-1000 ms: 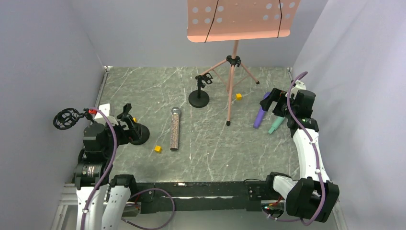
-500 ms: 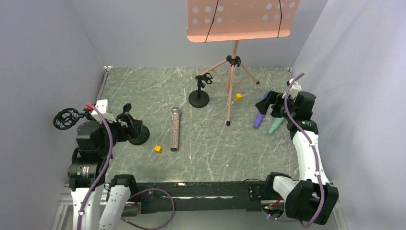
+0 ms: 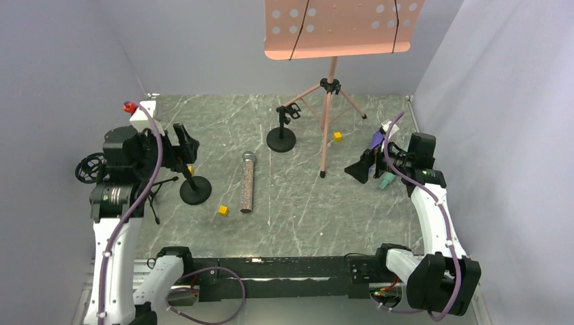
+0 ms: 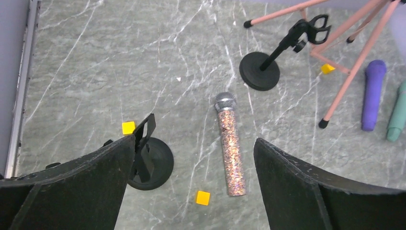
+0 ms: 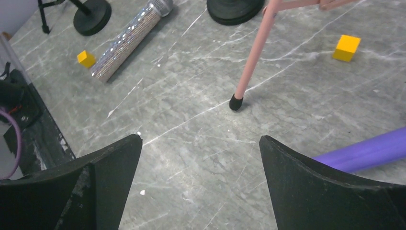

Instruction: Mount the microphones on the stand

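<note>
The glittery pinkish-brown microphone (image 3: pixel 247 181) lies flat mid-table, silver head to the back; it also shows in the left wrist view (image 4: pixel 230 146). The purple microphone (image 4: pixel 372 93) and the mint-green microphone (image 4: pixel 397 113) lie side by side at the right. In the top view my right arm covers most of both. A black round-base stand (image 3: pixel 195 190) with a clip stands at the left, and another (image 3: pixel 281 133) stands at the back. My left gripper (image 3: pixel 184 145) is open and empty, high above the left stand. My right gripper (image 3: pixel 357 170) is open and empty, just left of the purple microphone (image 5: pixel 366 152).
A pink music stand (image 3: pixel 338 30) rises at the back, one leg foot (image 5: pixel 235 102) on the table ahead of my right gripper. Yellow cubes (image 4: pixel 203 197) (image 4: pixel 128 127) (image 5: pixel 347 47) are scattered around. A black shock-mount tripod (image 3: pixel 91 168) stands at the far left edge.
My left arm has risen and swung toward the back, away from the left stand. My right gripper has swung left and turned toward the table centre, away from the purple and mint-green microphones.
</note>
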`<state>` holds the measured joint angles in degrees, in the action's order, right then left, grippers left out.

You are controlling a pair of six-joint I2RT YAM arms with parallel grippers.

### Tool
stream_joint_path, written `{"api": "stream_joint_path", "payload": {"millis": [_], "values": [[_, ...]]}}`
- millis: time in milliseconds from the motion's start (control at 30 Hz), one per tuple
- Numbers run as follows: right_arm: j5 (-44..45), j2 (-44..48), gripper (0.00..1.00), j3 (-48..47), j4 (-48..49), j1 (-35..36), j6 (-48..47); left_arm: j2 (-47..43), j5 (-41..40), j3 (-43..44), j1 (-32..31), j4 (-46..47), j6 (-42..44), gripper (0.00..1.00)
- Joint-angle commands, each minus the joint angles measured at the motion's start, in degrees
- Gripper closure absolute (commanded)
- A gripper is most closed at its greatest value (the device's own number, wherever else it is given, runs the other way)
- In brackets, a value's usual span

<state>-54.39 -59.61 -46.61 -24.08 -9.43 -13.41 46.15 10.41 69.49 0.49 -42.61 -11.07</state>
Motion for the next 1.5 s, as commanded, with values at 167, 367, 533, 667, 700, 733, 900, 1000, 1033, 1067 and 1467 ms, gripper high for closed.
{"api": "stream_joint_path", "payload": {"millis": [167,367,533,667,700,733,900,1000,1033,1067,1467], "values": [[-4.4,-1.4,0.0,-1.7,-4.1,-0.2,-6.5,6.9,-5.6,0.5,-0.1,0.1,8.9,0.11],[-4.3,-1.4,0.0,-1.4,-3.8,-0.3,-6.5,8.9,-8.1,-1.2,-0.1,1.9,10.4,0.25],[-3.8,-1.6,0.0,-1.4,-3.5,-0.3,-6.4,11.6,-9.6,-1.6,-0.1,1.0,10.4,0.34],[-3.9,-1.6,0.0,-1.5,-3.6,-0.3,-6.3,12.1,-10.2,-3.5,-0.1,1.3,10.4,0.37],[-3.9,-1.6,0.0,-1.5,-3.6,-0.3,-6.3,12.3,-10.2,-3.7,-0.1,1.5,10.4,0.38],[-3.8,-1.6,0.0,-1.5,-3.5,-0.3,-6.3,12.5,-10.2,-4.0,-0.1,1.6,10.4,0.39],[-3.4,-1.6,0.0,-1.5,-3.6,-0.3,-6.3,14.2,-11.9,-4.7,-0.1,2.1,10.4,0.45],[-3.3,-1.6,0.0,-1.5,-3.6,-0.4,-6.3,14.6,-12.2,-4.6,-0.1,2.4,11.9,0.45],[-3.3,-1.6,0.0,-1.5,-3.6,-0.4,-6.3,14.8,-12.3,-4.4,-0.1,2.4,12.5,0.46],[-3.3,-1.6,0.0,-1.5,-3.6,-0.4,-6.4,14.9,-12.5,-4.2,-0.1,2.3,12.7,0.46],[-3.3,-1.8,0.0,-1.6,-3.9,-0.6,-6.5,16.6,-17.7,-2.6,-4.4,0.9,15.6,0.7]]}}
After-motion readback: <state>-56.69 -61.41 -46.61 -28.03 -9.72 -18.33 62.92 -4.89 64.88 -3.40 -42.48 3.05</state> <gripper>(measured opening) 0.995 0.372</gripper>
